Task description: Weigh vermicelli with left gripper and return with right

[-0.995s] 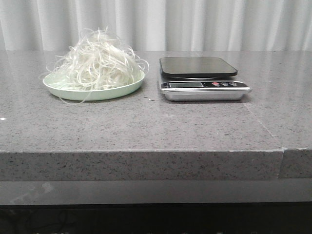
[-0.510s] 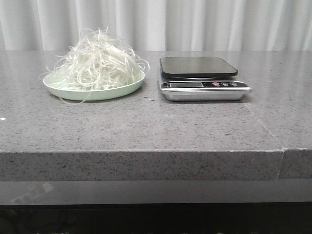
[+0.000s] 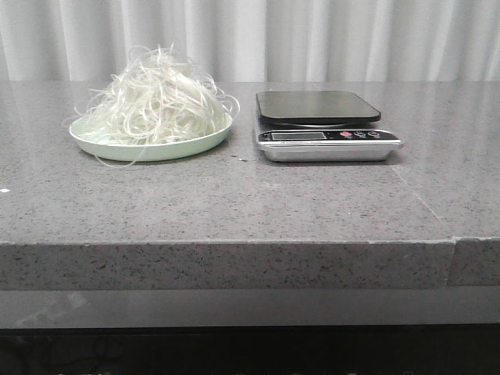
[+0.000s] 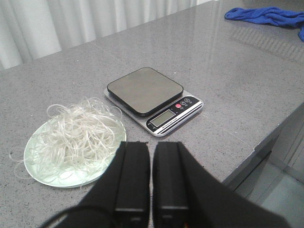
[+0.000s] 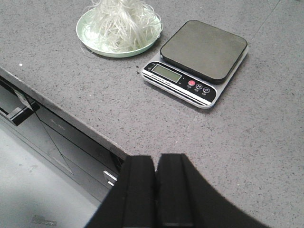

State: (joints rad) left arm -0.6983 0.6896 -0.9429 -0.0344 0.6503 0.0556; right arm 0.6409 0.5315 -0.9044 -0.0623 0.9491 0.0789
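The fluffy white vermicelli pile (image 3: 154,98) sits at the left on its pale green plate (image 3: 117,148) — loose strands could slip off on the way to the black-topped silver scale (image 3: 324,125). Both black claws — the left gripper (image 4: 150,178) and the right gripper (image 5: 155,190) — are closed on nothing, so they could snag strands.

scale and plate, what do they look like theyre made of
Scale: matte black platform, likely plastic or coated glass, on a shiny silver base that looks like brushed metal or metallic plastic. Plate: pale green, smooth with a soft sheen, probably plastic or melamine; glazed ceramic can't be ruled out.
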